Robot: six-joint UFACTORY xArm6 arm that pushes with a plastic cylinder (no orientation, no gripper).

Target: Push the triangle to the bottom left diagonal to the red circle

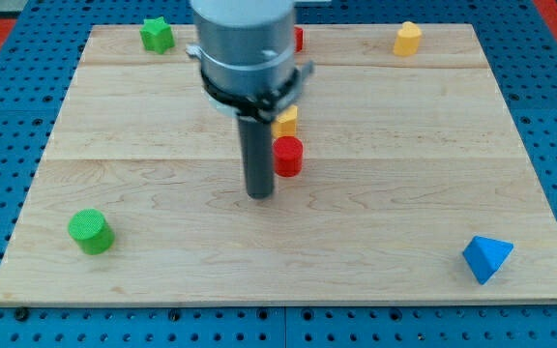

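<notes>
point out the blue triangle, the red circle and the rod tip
blue triangle (486, 258), camera view, middle of its front face
red circle (288, 156), camera view, its side wall
my tip (260, 195), camera view, the rod's very end, just left of the red circle

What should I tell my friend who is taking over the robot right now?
My tip is on the board just to the view's left of the red circle, slightly lower, not clearly touching it.
The blue triangle sits far off at the view's bottom right corner, untouched.
A yellow block stands right above the red circle; a green cylinder is at the bottom left.
Done: nothing yet.
Left: go round to the triangle and push it across to the spot down-left of the red circle.
</notes>
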